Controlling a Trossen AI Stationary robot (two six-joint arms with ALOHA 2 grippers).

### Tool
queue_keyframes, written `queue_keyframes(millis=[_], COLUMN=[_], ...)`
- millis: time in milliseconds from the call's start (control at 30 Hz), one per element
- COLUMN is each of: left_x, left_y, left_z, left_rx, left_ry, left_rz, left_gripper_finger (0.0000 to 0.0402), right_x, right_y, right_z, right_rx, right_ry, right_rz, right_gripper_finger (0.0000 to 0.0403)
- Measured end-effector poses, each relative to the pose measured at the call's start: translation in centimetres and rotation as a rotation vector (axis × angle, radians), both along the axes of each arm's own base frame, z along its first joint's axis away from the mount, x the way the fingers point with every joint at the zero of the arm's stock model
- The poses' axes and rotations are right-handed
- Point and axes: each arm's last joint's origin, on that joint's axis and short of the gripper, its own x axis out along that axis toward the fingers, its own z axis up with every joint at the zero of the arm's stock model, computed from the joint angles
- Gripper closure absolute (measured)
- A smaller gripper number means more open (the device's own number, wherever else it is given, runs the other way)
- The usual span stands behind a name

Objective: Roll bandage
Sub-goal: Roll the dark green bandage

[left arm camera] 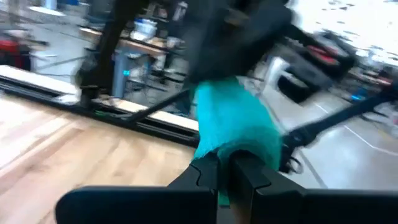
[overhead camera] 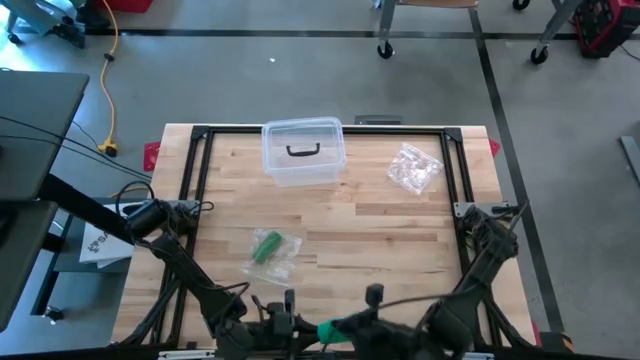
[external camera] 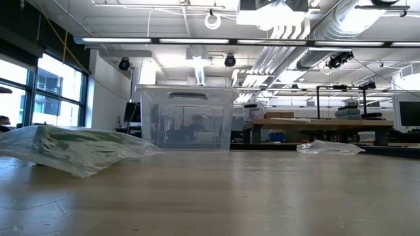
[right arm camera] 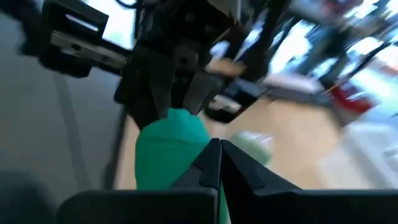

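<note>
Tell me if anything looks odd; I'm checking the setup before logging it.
Nothing is spilled or damaged. The one oddity: the green bandage is held off the table's near edge, between the left end effector and the right end effector, both shut on it. The bin stands upright.

A robotics lab or workshop in an open industrial hall. The wooden table (overhead camera: 330,225) stands on a grey concrete floor (overhead camera: 250,80) marked with dark tape lines, with a yellow cable (overhead camera: 108,90) trailing at the far left. Beyond the table hang bare ceiling ducts (external camera: 315,33) and strip lights (external camera: 197,40); workbenches (external camera: 315,124) loaded with equipment stand far right, tall windows (external camera: 39,92) at left.
</note>
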Motion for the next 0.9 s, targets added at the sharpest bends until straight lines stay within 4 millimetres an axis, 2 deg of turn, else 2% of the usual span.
queue_keyframes(millis=[133, 333, 433, 633, 733, 900], left_x=[-0.2, -0.2, -0.1, -0.1, -0.1, 0.0], left_y=[-0.3, -0.2, -0.1, -0.1, 0.0, 0.0], left_z=[-0.1, -0.2, -0.2, -0.3, -0.3, -0.3], left_rx=[0.004, -0.009, -0.017, -0.015, -0.016, -0.015], left_ry=[0.007, 0.008, 0.011, 0.015, 0.014, 0.016], left_rz=[-0.028, -0.011, -0.001, 0.004, 0.008, 0.013], left_gripper_finger=[0.0396, 0.0396, 0.0396, 0.0396, 0.0396, 0.0396], right_x=[0.9, 1.1, 0.5, -1.3, -1.8, -1.4], right_y=[-0.9, -0.8, -0.7, -1.2, -1.5, -1.0], right_z=[0.0, 0.3, 0.9, 3.4, 4.2, 3.9], right_rx=[0.049, -0.006, -0.024, 0.028, 0.079, 0.162], right_ry=[0.085, 0.074, 0.068, 0.031, 0.047, 0.088], right_rz=[0.087, 0.147, 0.169, 0.203, 0.264, 0.371], right_gripper_finger=[0.0403, 0.0403, 0.0403, 0.0399, 0.0375, 0.0291])
